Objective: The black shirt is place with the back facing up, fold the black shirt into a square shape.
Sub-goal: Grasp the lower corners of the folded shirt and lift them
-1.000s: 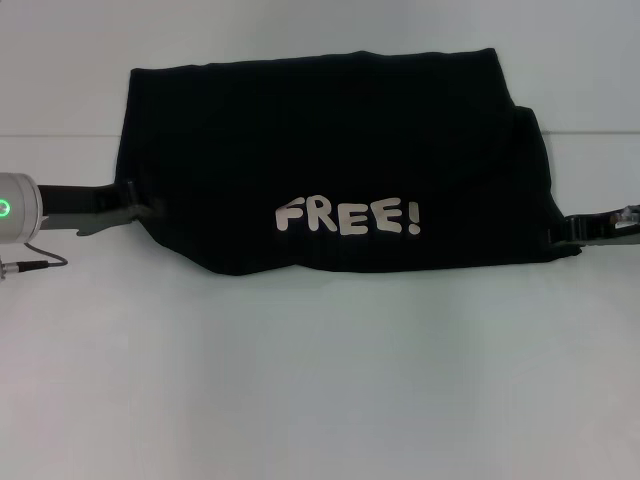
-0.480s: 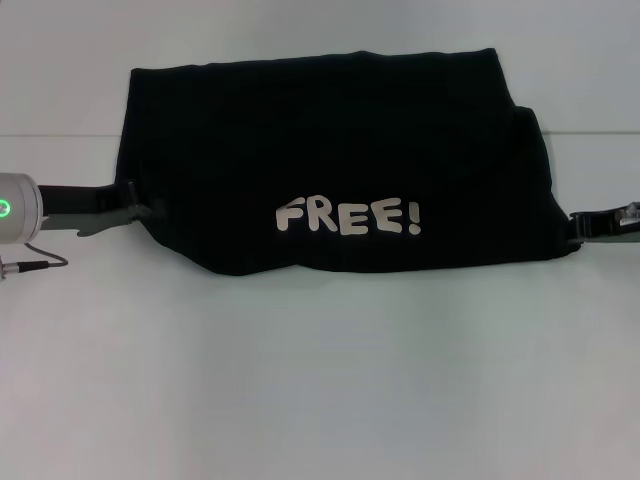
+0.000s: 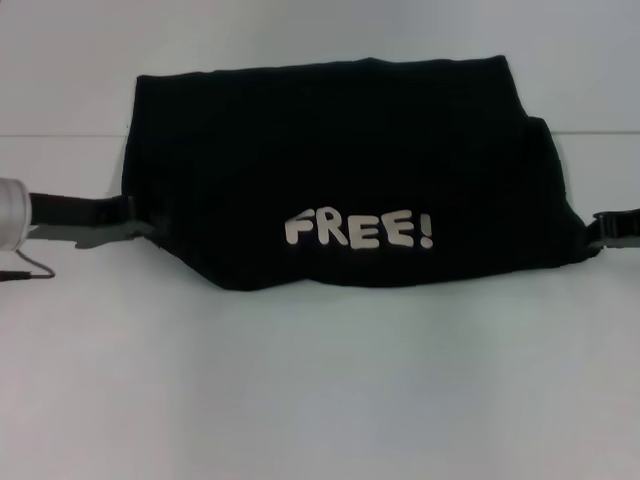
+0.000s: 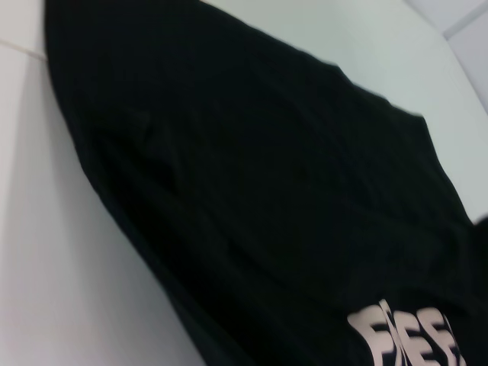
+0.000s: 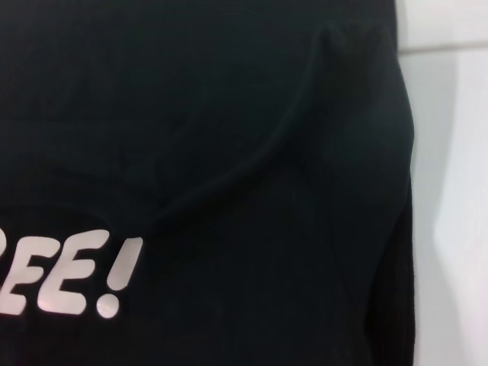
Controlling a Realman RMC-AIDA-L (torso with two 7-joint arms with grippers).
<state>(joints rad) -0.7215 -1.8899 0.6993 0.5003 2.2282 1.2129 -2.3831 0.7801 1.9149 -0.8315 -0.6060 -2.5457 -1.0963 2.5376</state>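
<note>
The black shirt [image 3: 340,150] lies on the white table, folded into a wide band with its white "FREE!" lettering [image 3: 358,230] facing up near the front edge. My left gripper [image 3: 135,215] is at the shirt's left edge, a little above the table. My right gripper [image 3: 603,230] is at the shirt's right front corner. Both hold the cloth. The left wrist view shows the shirt [image 4: 267,191] close up with part of the lettering. The right wrist view shows the shirt [image 5: 191,114] with a curved crease and the end of the lettering.
The white table [image 3: 320,400] stretches bare in front of the shirt. A thin seam line [image 3: 60,135] crosses the table behind the shirt's middle. A thin cable [image 3: 25,270] hangs by my left wrist.
The shirt's front edge and lettering have shifted a little toward me and to the right. My left wrist has drawn back to the left, and my right gripper has moved slightly right.
</note>
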